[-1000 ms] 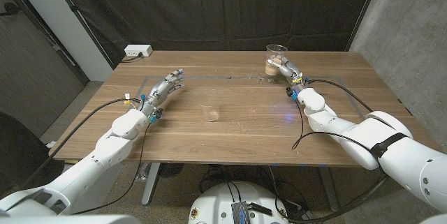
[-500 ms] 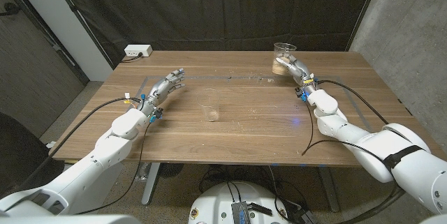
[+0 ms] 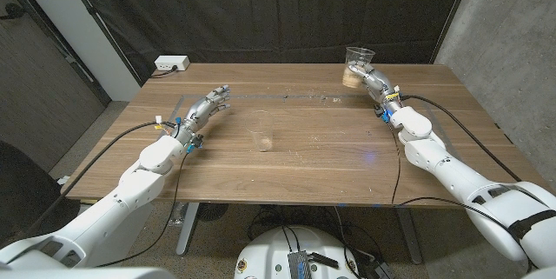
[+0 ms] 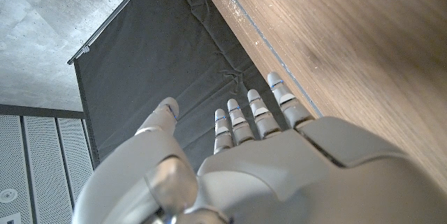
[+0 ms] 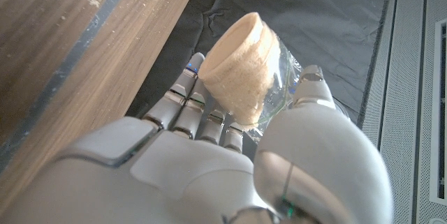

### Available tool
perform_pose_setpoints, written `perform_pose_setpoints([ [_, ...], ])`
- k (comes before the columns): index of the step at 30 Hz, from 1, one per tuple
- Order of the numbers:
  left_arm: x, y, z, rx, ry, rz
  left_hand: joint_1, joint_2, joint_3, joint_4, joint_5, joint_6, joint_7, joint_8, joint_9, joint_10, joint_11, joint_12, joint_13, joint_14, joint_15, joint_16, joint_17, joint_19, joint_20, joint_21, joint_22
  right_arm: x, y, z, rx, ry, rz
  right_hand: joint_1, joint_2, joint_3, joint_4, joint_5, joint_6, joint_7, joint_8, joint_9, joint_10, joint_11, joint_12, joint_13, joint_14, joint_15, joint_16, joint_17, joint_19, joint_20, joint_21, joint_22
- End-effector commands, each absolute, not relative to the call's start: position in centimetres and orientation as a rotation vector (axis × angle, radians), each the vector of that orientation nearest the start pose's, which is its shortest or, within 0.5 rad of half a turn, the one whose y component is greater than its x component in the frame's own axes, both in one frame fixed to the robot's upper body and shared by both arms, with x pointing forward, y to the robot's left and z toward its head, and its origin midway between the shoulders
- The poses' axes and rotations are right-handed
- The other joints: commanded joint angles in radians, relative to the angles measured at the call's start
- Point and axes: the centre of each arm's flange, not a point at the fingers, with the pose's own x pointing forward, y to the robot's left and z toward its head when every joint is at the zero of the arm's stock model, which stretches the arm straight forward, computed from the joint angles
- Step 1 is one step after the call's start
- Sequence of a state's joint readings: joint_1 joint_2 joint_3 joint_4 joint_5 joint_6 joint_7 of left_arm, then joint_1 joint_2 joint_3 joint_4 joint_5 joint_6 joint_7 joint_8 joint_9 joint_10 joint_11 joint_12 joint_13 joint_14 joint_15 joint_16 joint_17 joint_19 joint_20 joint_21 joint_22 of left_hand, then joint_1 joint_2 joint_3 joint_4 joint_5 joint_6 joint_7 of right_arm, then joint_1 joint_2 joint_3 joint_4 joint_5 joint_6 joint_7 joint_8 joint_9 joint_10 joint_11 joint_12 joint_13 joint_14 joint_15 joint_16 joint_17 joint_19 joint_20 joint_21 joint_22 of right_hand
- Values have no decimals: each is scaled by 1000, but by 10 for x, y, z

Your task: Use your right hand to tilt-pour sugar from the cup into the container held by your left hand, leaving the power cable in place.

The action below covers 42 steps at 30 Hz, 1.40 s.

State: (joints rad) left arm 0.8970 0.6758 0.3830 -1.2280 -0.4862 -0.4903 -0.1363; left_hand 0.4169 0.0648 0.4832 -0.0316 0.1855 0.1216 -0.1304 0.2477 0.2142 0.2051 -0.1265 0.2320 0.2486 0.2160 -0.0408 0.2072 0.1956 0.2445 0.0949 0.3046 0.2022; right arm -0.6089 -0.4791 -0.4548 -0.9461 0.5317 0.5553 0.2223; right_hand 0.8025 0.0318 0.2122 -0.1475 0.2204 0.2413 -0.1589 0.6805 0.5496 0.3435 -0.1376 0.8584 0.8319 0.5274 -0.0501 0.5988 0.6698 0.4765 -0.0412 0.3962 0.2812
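Right robot hand (image 3: 372, 82) clamps the cup (image 3: 357, 64) upright at the bench's far right; the container (image 3: 263, 141) sits mid-bench, nearer the empty, fingers-apart left robot hand (image 3: 206, 107), unheld.

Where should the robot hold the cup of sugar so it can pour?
Around the side wall, coming from the side, as the right hand holds the cup now. It's round and looks upright, so fingers wrap it and the open top stays free for pouring.
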Motion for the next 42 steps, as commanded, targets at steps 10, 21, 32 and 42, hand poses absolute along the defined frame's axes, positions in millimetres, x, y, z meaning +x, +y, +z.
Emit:
perform_pose_setpoints([
  [10, 629, 352, -48, 462, -643, -316, 9, -3, 1, -9, 6, -10, -11, -7, 2, -2, -3, -6, 6, 9, -74, -3, 2, 13, 2, 3, 4, 658, -314, 25, -188, -763, 265, 9, 4, -4, 5, -4, 17, 6, 12, 5, 16, 5, 9, 12, 18, -181, -10, 6, 2, -87, 9, 4],
  [21, 618, 367, -46, 551, -696, -324, -15, -37, -23, -5, 6, -40, -12, -19, 3, -17, 1, -12, 7, -7, -70, -8, 4, 12, -5, 1, 3, 663, -307, 30, -215, -764, 263, 7, 0, -7, 7, -5, 26, 8, 16, 1, 17, 0, 8, 15, 22, -181, -19, 7, 0, -89, 12, 5],
  [32, 619, 386, -70, 611, -776, -325, -34, -53, -38, 3, 10, -50, -15, -22, 5, -17, 4, -11, 8, -6, -79, -5, 5, 19, -11, 3, 3, 669, -297, 29, -259, -764, 259, 7, 0, -9, 8, -4, 30, 8, 19, -2, 20, -2, 9, 19, 27, -181, -26, 10, -2, -88, 14, 6],
  [42, 639, 397, -80, 677, -705, -358, -46, -60, -46, 8, 15, -62, -21, -26, 6, -19, 5, -12, 8, -9, -78, -6, 6, 18, -16, 2, 3, 664, -294, 31, -286, -785, 217, 6, -2, -11, 9, -3, 33, 9, 20, -5, 23, -1, 9, 21, 31, -181, -32, 11, -3, -89, 16, 6],
])
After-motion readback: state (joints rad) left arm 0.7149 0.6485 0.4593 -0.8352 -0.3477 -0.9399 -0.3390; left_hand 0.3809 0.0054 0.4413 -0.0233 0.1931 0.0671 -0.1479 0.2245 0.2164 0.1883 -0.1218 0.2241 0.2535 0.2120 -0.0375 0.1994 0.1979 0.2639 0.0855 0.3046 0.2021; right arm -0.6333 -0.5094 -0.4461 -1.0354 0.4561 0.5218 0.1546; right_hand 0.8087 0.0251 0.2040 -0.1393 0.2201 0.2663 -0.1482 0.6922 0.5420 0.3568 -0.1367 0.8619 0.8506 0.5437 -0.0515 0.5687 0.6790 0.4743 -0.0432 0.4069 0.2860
